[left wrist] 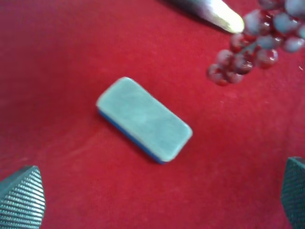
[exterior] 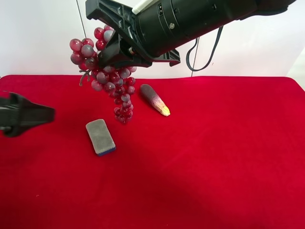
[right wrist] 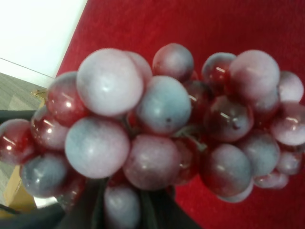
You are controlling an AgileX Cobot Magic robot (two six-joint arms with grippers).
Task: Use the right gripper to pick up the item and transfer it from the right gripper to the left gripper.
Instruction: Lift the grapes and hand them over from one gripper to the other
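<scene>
The bunch of red and whitish-pink grapes [exterior: 112,78] hangs in the air from my right gripper [exterior: 116,52], which is shut on its upper part, above the red table's back left. The grapes fill the right wrist view [right wrist: 157,124], with dark fingers [right wrist: 93,207] under them. My left gripper [exterior: 47,113] is about halfway up the exterior high view's left edge, apart from the grapes. In the left wrist view its ribbed fingertips [left wrist: 21,200] stand wide apart and empty, and the bunch's lower end [left wrist: 238,62] shows beyond them.
A grey sponge with a blue base [exterior: 100,137] lies on the red cloth [exterior: 228,152] below the grapes; it also shows in the left wrist view [left wrist: 143,119]. A dark purple, yellow-tipped tapered piece [exterior: 154,98] lies behind it. A white wall stands behind the table.
</scene>
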